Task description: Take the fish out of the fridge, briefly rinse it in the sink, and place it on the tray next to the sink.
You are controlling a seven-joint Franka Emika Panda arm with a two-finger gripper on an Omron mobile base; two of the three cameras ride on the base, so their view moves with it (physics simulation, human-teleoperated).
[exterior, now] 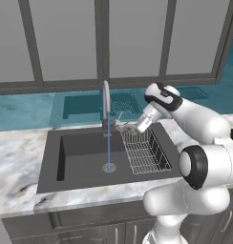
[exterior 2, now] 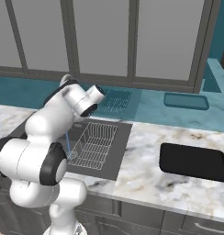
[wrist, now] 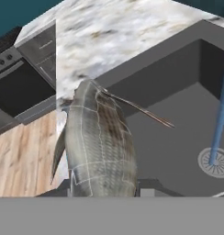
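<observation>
Fish (wrist: 98, 147) fills the hand view, clamped in the gripper (exterior: 137, 127) above the sink's (exterior: 90, 178) back edge by the rack (exterior: 144, 153). Water runs from the faucet (exterior: 106, 102). Fridge step done; fish clear of the stream; tray (exterior 2: 194, 161) on the counter's right awaits

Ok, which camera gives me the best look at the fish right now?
The hand view: the fish fills the foreground, scales and fins clear, held in the gripper above the sink. The left base view shows just a small brownish bit beyond the gripper. In the right base view the arm hides it.
</observation>
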